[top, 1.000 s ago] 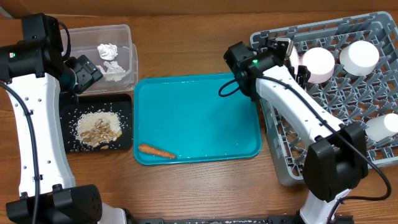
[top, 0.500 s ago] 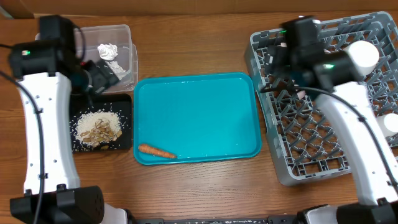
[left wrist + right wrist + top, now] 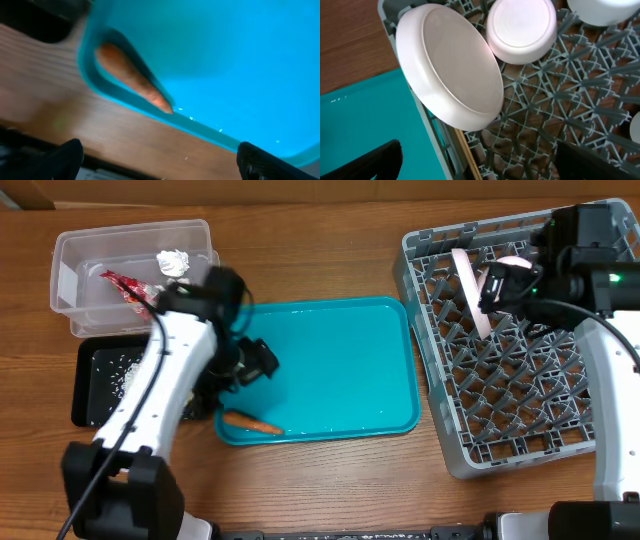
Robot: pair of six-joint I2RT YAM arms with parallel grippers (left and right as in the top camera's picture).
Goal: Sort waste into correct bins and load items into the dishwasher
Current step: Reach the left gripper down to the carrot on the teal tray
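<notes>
The orange carrot (image 3: pixel 250 422) lies at the front left of the teal tray (image 3: pixel 340 370); it also shows in the left wrist view (image 3: pixel 132 77). My left gripper (image 3: pixel 258 362) hovers over the tray just behind the carrot, open and empty (image 3: pixel 165 165). The clear tub (image 3: pixel 75 280) holds a red wrapper (image 3: pixel 125 285) and a white tissue (image 3: pixel 172 262). The black tray (image 3: pixel 100 365) with rice is partly hidden by my left arm. My right gripper (image 3: pixel 497 285) is open and empty (image 3: pixel 480 165) over the grey dish rack (image 3: pixel 500 380). A white plate (image 3: pixel 452 72) stands on edge there beside an upturned bowl (image 3: pixel 522 30).
A pale wooden chopstick (image 3: pixel 467 152) lies along the rack's left wall. More white dishes sit at the top right (image 3: pixel 600 10) and right edge (image 3: pixel 635 132) of the right wrist view. The teal tray's corner (image 3: pixel 365 115) lies left of the rack.
My left arm swung from the tub and black tray to over the teal tray near the carrot. My right arm moved right, deeper over the rack, uncovering the upright plate.
</notes>
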